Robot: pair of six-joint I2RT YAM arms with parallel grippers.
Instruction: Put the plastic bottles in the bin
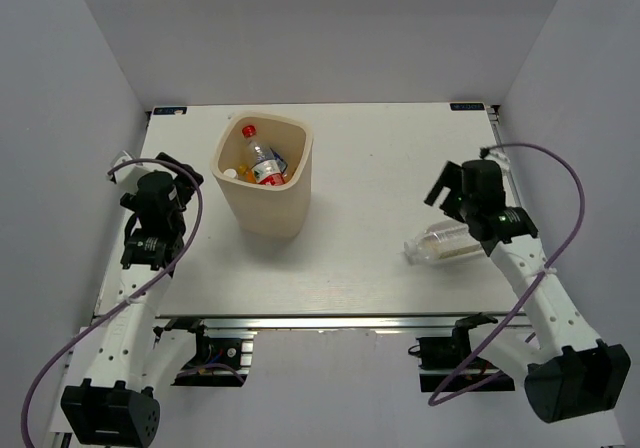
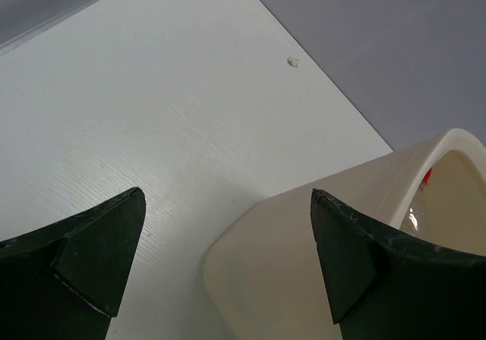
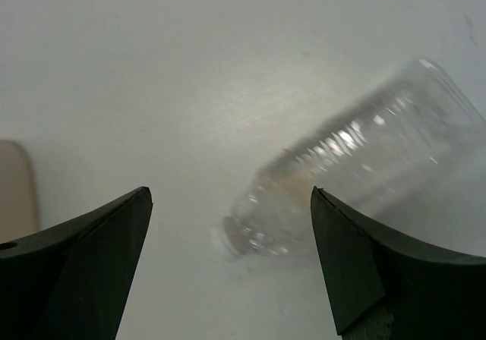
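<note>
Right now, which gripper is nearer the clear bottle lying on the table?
Right. The right gripper hovers just above the bottle; the left gripper is across the table, beside the bin.

White table (image 1: 400,158) matt with a fine grain, cream bin (image 1: 270,213) smooth plastic with a soft sheen, clear bottle (image 1: 452,245) on the right glossy ribbed plastic, my left gripper (image 2: 228,199) with matt black fingers (image 2: 91,264), edges scuffed.

White table (image 1: 380,168) within grey walls (image 1: 330,28), aluminium rail (image 1: 330,321) at front

cream bin (image 1: 264,209), clear bottle (image 1: 447,244), white table (image 1: 370,183)
</note>
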